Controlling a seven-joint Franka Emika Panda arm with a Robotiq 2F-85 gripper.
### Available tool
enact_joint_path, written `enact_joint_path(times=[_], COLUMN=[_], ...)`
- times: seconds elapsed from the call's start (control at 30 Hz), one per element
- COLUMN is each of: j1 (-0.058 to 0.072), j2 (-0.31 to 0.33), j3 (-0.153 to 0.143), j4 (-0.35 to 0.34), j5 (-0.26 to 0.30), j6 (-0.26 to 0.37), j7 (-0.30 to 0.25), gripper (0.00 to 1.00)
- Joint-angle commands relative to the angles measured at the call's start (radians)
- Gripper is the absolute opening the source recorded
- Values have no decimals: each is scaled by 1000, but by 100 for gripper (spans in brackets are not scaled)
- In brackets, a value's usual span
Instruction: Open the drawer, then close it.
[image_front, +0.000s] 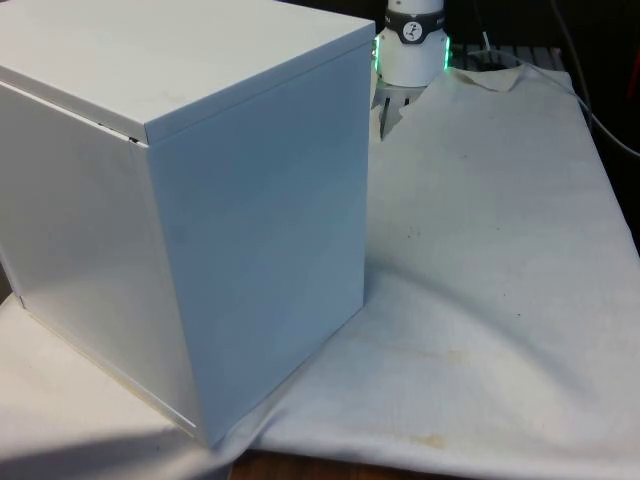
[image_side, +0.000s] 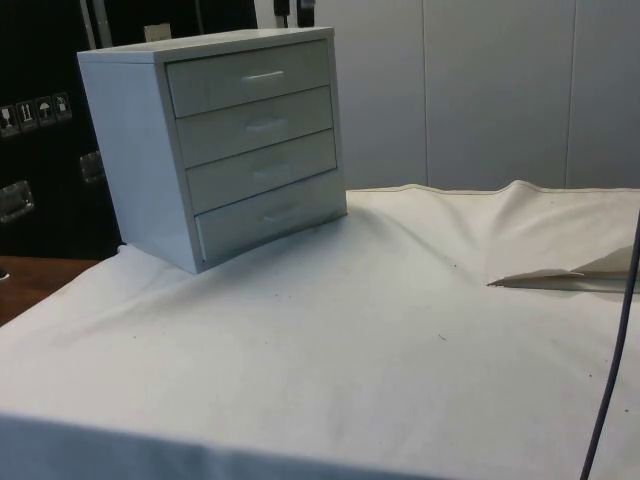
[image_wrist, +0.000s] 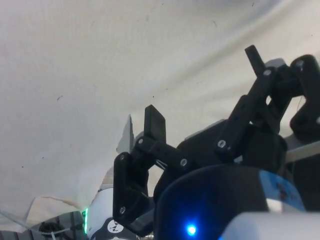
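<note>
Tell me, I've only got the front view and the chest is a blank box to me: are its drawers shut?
Observer: In the side view the chest faces that camera with four stacked drawers, all looking shut.
Operator: Any handles?
Observer: Yes, each has a small bar at its middle; the top handle is the clearest.
Operator: And the hand?
Observer: In the wrist view the hand is open and empty, over bare cloth.
</note>
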Motion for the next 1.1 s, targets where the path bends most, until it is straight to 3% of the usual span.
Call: enact_joint_path(times=[0.0,0.47,0.93,0.97,1.07], j1=[2,0,-1,-1,-1], j2=[-2,3,3,5,3], j3=[-1,-1,-25,-23,-32], j4=[-5,-16,-57,-49,-67], j5=[3,1,-2,1,-2], j6=[9,9,93,72,116], j7=[-20,-119,-241,-231,-270], gripper=[100,100,100,100,100])
